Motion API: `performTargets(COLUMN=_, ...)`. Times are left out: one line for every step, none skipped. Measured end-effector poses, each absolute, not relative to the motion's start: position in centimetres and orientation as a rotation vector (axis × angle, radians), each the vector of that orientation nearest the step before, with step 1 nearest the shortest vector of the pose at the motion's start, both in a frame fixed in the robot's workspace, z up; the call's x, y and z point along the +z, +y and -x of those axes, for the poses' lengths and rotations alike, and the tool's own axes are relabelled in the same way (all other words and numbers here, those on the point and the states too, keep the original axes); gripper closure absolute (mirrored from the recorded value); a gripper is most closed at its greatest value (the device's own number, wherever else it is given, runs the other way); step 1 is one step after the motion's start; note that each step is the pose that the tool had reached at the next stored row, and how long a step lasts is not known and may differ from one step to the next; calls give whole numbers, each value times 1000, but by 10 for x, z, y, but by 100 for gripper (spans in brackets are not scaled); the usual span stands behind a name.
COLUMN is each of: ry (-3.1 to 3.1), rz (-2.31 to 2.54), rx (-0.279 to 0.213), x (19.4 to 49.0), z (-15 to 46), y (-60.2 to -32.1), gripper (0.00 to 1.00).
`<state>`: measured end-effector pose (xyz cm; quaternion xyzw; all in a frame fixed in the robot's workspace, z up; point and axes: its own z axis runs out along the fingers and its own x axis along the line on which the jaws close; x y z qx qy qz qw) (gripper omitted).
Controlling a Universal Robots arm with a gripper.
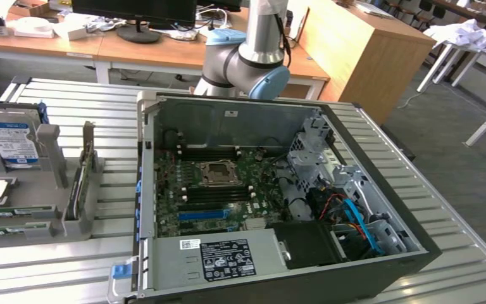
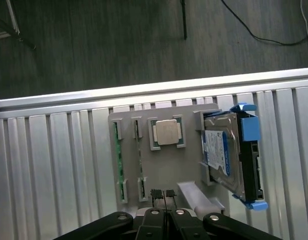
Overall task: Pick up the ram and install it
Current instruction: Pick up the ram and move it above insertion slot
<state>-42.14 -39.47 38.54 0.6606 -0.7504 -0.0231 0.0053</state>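
My gripper (image 2: 163,193) is shut tight and holds nothing. It hangs over the gray holder (image 2: 163,167) — the ram (image 2: 117,160) sits in a slot nearby.

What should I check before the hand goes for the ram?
1. Ram standing on edge in holder: ok.
2. Hand empty: ok.
3. Hand open for the grasp: not ok, it is shut.
4. Hand lined up over ram: not ok, it looks offset to one side.
5. Case open on top: ok.
6. Latches on slots open: cannot tell.
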Motion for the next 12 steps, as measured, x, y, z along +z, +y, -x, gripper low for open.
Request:
performTargets(ry=-2343, rz=-2076, rx=-72, x=385, z=421, y=-395, gripper=89)
performTargets(ry=-2338, rz=-2082, rx=-72, x=385, z=421, y=-395, gripper=89)
performTargets(ry=-2336, rz=-2084, rx=-72, x=385, z=421, y=-395, gripper=89)
performTargets(ry=-2336, rz=-2084, rx=-72, x=385, z=421, y=-395, gripper=89)
performTargets(ry=-2335, rz=-2084, rx=-72, x=385, z=421, y=-395, gripper=89)
performTargets(ry=-2335, rz=-2084, rx=-72, x=385, z=421, y=-395, gripper=89)
performTargets(ry=-2335, rz=-2084, rx=-72, x=385, z=421, y=-395, gripper=89)
performTargets(ry=-2335, rz=-2084, rx=-72, x=385, z=421, y=-395, gripper=89)
performTargets(ry=-2335, rz=-2084, rx=-72, x=385, z=421, y=-395, gripper=89)
performTargets(ry=-2335, rz=-2084, rx=-72, x=385, z=421, y=-395, gripper=89)
performTargets(ry=-2335, rz=-2084, rx=-72, x=385, z=421, y=-395, gripper=89)
performTargets(ry=-2335, rz=-2084, rx=-72, x=385, z=421, y=-395, gripper=89)
